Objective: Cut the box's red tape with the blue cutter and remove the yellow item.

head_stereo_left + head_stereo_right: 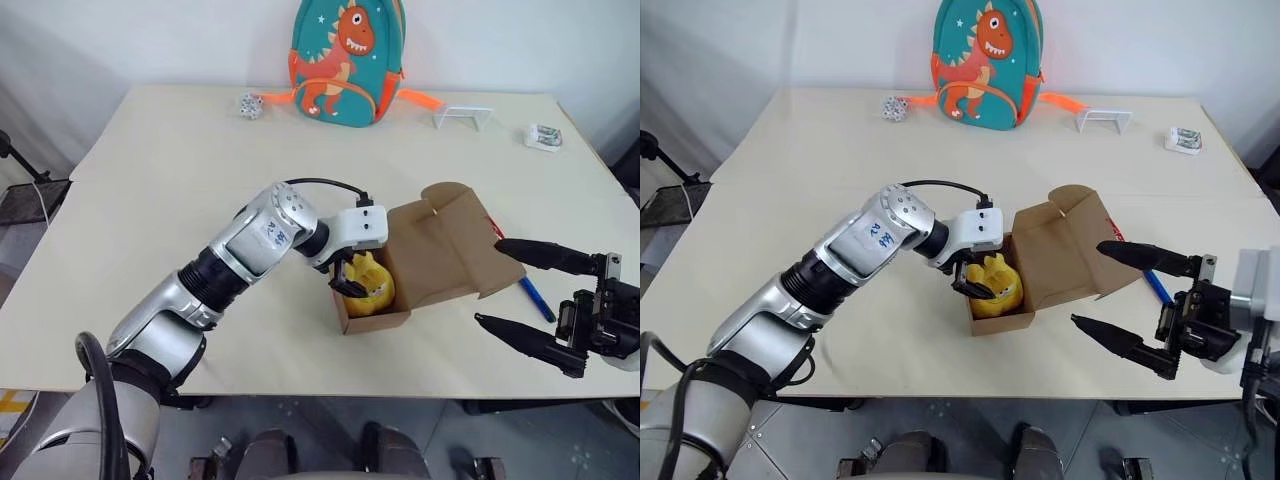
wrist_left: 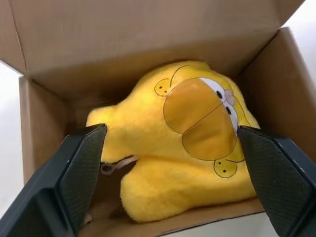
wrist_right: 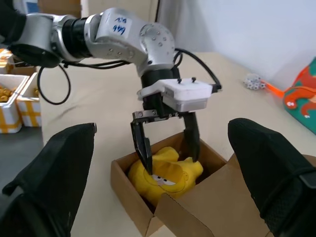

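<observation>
The brown box [image 1: 375, 320] stands open in the middle of the table, its flaps [image 1: 445, 245] folded back to the right. The yellow item [image 1: 372, 290] lies inside, orange face up [image 2: 202, 123]. My left gripper [image 1: 352, 283] reaches down into the box, open, with one black finger [image 2: 84, 168] on each side of the plush. A scrap of red tape [image 1: 494, 228] shows at the flap's edge. The blue cutter [image 1: 535, 298] lies on the table right of the box, partly hidden. My right gripper [image 1: 487, 281] hovers open beside the flap, holding nothing.
A teal dinosaur backpack [image 1: 345, 60] stands at the table's far edge, with a small patterned ball [image 1: 250, 105] to its left. A white stand [image 1: 462, 116] and a small packet [image 1: 544, 136] sit at the far right. White crates [image 3: 15, 108] stand beyond the table.
</observation>
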Motion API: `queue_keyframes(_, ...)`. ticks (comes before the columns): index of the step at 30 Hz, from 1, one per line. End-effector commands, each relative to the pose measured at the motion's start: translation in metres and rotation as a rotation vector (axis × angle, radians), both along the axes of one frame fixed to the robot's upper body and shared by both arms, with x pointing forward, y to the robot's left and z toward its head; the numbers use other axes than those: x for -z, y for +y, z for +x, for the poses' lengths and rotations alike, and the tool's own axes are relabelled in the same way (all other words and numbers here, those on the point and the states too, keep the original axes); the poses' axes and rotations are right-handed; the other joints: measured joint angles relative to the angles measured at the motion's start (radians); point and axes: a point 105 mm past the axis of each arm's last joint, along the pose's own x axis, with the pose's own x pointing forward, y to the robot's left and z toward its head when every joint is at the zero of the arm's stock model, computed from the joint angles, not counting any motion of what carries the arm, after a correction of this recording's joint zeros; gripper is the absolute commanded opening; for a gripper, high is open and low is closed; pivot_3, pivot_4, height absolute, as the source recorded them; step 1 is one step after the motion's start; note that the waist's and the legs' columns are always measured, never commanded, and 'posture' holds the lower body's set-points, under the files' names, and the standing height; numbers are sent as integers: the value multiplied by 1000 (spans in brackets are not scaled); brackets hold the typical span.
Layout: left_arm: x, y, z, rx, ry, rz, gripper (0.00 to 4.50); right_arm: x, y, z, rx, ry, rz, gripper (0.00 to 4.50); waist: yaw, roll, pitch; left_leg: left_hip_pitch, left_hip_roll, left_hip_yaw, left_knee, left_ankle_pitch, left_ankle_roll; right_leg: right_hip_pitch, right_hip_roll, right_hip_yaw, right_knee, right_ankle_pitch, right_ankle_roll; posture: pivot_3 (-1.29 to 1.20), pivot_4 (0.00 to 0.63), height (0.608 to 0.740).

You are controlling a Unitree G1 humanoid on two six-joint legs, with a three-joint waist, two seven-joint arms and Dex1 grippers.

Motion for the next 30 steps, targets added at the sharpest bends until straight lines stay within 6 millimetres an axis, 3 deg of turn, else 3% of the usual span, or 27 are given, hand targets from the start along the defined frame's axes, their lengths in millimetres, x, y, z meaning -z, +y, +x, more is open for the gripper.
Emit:
queue_keyframes(1, 5, -2, -1, 29, -19, 31, 3322, -7, 3, -6, -1, -44, 7, 4500, 0, 0, 0, 0, 0, 0, 0, 0, 0, 0, 0, 0, 0, 0, 0, 0, 150, 740)
queue_keyframes(8, 14, -4, -3, 48, 3, 34, 1235, -7, 0, -5, 11, -42, 12, 4500, 1, 0, 0, 0, 0, 0, 0, 0, 0, 0, 0, 0, 0, 0, 0, 0, 150, 740)
queue_keyframes(12, 10, -7, -2, 53, -2, -11, 112, -6, -2, -4, 22, -41, 16, 4500, 2, 0, 0, 0, 0, 0, 0, 0, 0, 0, 0, 0, 0, 0, 0, 0, 150, 740)
queue_keyframes(18, -31, -14, -22, 149, 151, -269, 26, 0, -14, 0, 65, -18, 41, 4500, 0, 0, 0, 0, 0, -1, 1, 0, 1, 0, 0, 0, 0, 0, 0, 0, 150, 740)
queue_keyframes(22, -68, 7, -23, 164, 224, -477, 26, 2, -13, 3, 54, -15, 60, 4500, -6, 0, 0, 0, 0, -1, 0, 0, 1, 0, 0, 0, 1, 0, 0, 0, 150, 740)
queue_keyframes(25, -75, 17, -19, 135, 226, -537, 26, 3, -11, 5, 41, -19, 61, 4500, -15, 0, 0, 1, 0, 0, 1, 0, 1, 1, 0, 0, 2, 0, 0, 0, 150, 740)
queue_keyframes(28, -99, 62, -6, 36, 120, -780, 26, 1, -2, 11, 3, -49, 79, 4500, -23, 0, 0, 2, 0, -1, 1, 0, 1, 1, 0, 0, 2, 0, 0, 0, 150, 740)
queue_keyframes(30, -102, 103, -4, -81, 41, -878, 26, 0, 5, 15, -28, -84, 91, 4500, -36, 0, 0, 2, 1, -1, 1, 0, 0, 1, 0, 0, 2, 0, 0, 0, 150, 740)
